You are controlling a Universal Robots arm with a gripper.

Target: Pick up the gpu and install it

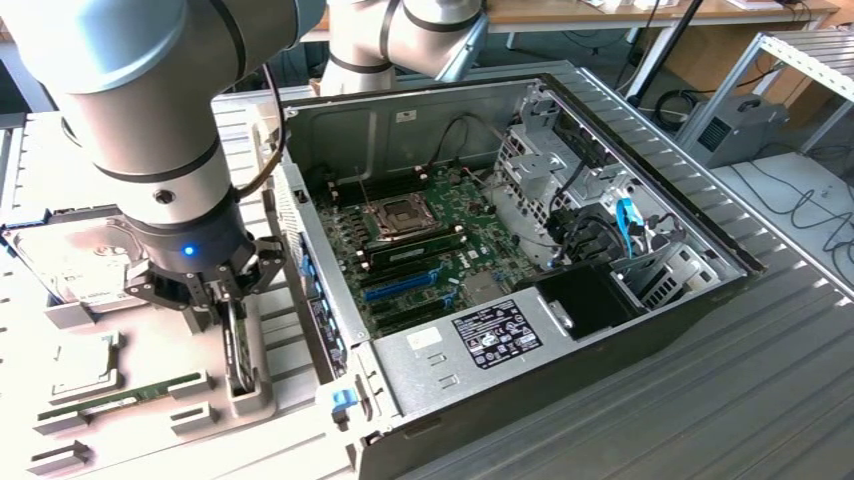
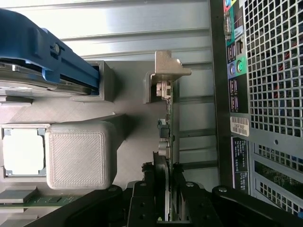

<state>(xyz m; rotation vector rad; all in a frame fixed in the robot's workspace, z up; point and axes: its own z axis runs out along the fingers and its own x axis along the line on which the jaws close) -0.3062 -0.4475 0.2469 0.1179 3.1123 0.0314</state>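
Observation:
The gpu (image 1: 240, 355) stands on its long edge in a slot of the grey parts holder (image 1: 260, 400), at the exterior view's left of the open computer case (image 1: 441, 350). In the wrist view I see the gpu (image 2: 166, 127) edge-on, with its silvery end bracket (image 2: 166, 71) at the far end. My gripper (image 1: 220, 300) has come straight down over the card. The gripper (image 2: 165, 189) has one dark finger on each face of the card, closed against it. The card's lower edge still sits in the holder.
The case lies open with its motherboard (image 1: 427, 250) and blue slots (image 1: 400, 285) facing up. Its perforated rear panel (image 2: 270, 94) is close beside the card. A hard drive (image 1: 80, 260) with a blue frame (image 2: 42, 56), a processor (image 2: 23, 151) and a green memory stick (image 1: 120, 400) share the holder.

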